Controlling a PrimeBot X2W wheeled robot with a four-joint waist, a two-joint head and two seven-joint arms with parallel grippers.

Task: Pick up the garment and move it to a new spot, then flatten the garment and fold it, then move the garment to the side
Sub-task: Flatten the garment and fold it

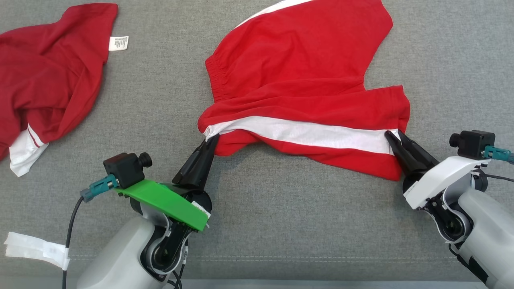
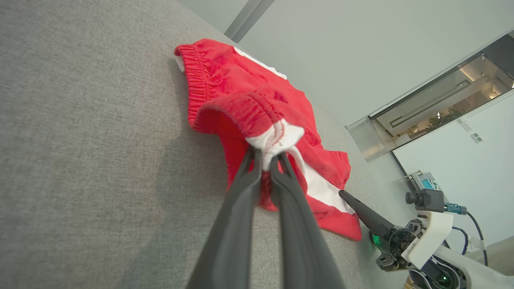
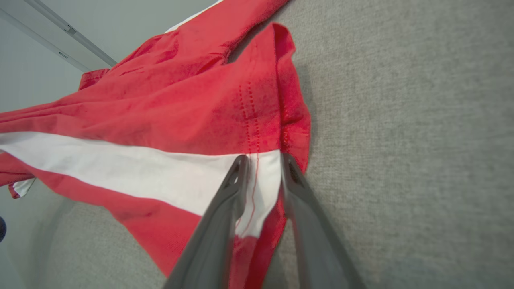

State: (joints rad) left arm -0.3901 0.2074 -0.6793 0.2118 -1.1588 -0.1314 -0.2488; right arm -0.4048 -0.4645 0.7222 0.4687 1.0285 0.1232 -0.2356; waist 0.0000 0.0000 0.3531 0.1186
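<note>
- Red shorts [image 1: 301,72] lie crumpled on the grey fabric surface [image 1: 281,224], upper centre of the head view. Their near edge is stretched sideways between the two grippers.
- A white side stripe [image 1: 305,132] runs along that near edge, from waistband end to leg hem.
- Left arm: forearm rises from the lower left and the green wrist plate [image 1: 164,200] is tilted. The fingers angle up and to the right.
- Left gripper [image 1: 212,138] is clamped tight on the waistband at the stripe's end. In the left wrist view [image 2: 265,154] the white cloth bunches out past the tips.
- Right arm: comes in from the lower right with a white wrist housing. The fingers point up and to the left.
- Right gripper [image 1: 393,136] is at the hem end of the stripe. In the right wrist view [image 3: 261,160] the fingers stand parted and the hem lies flat in the gap, not squeezed.
- A second, darker red garment [image 1: 44,76] with a white label [image 1: 118,43] lies well apart at far left.
</note>
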